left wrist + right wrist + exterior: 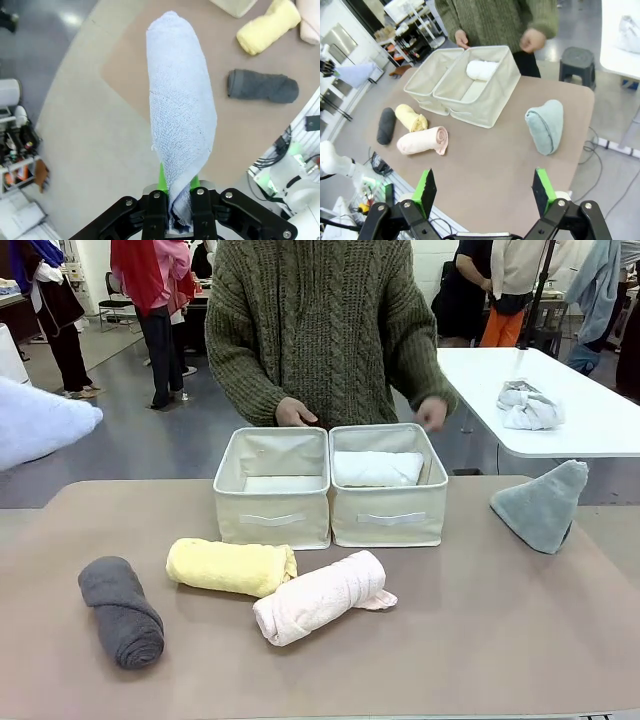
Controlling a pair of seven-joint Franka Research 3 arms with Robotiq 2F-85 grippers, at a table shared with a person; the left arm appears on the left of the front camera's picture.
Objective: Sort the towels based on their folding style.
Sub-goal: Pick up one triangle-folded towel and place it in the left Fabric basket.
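My left gripper (180, 194) is shut on the narrow end of the light blue cone towel (180, 110), which hangs high above the table's left end (40, 422). The dark grey roll (122, 610), the yellow roll (230, 567) and the pink roll (318, 597) lie on the table in front of the bins. Inside the right bin (390, 522) lies the white roll (377, 468). At the right end the grey-green cone (543, 505) lies apart from the others. High over the table's near right corner, my right gripper (485, 192) is open and holds nothing.
The left cream bin (272, 522) stands beside the right one at the table's far middle. A person stands behind them with a hand (295, 413) near each bin. A white-and-grey cloth bundle (528, 405) lies on another white table at the back right.
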